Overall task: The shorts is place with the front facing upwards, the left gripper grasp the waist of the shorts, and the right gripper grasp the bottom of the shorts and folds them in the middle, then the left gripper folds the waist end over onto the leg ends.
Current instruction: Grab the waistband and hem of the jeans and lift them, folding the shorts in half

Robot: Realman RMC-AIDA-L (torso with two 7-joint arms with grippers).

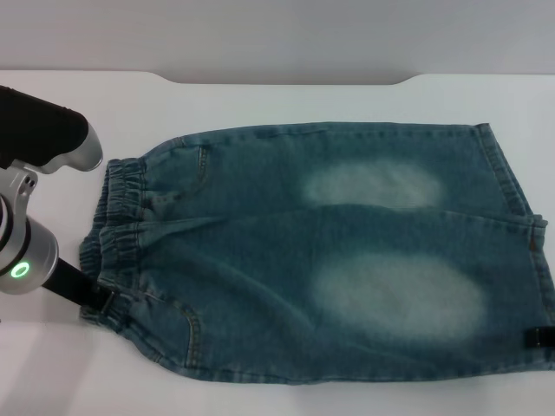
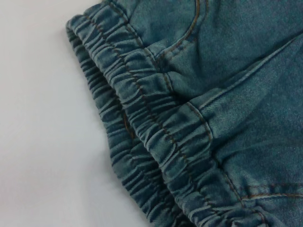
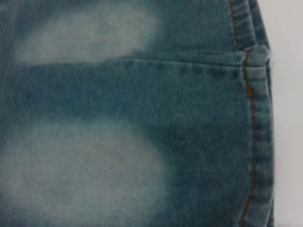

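Note:
The blue denim shorts (image 1: 329, 260) lie flat on the white table, front up, with two pale faded patches. Their ruffled waist (image 1: 117, 225) is at the left, and the left wrist view shows the gathered waist (image 2: 156, 137) close up. The bottom of the shorts (image 1: 520, 217), the leg ends, lies at the right, and its stitched hem (image 3: 255, 142) runs down the right side of the right wrist view. My left gripper (image 1: 97, 301) touches the near corner of the waist. Only a black tip of my right gripper (image 1: 542, 338) shows, at the near leg hem on the picture's right edge.
The white table (image 1: 260, 100) runs beyond the shorts to a far edge with a shallow notch. My silver left arm (image 1: 26, 251) with its green light stands at the left, over the table beside the waist.

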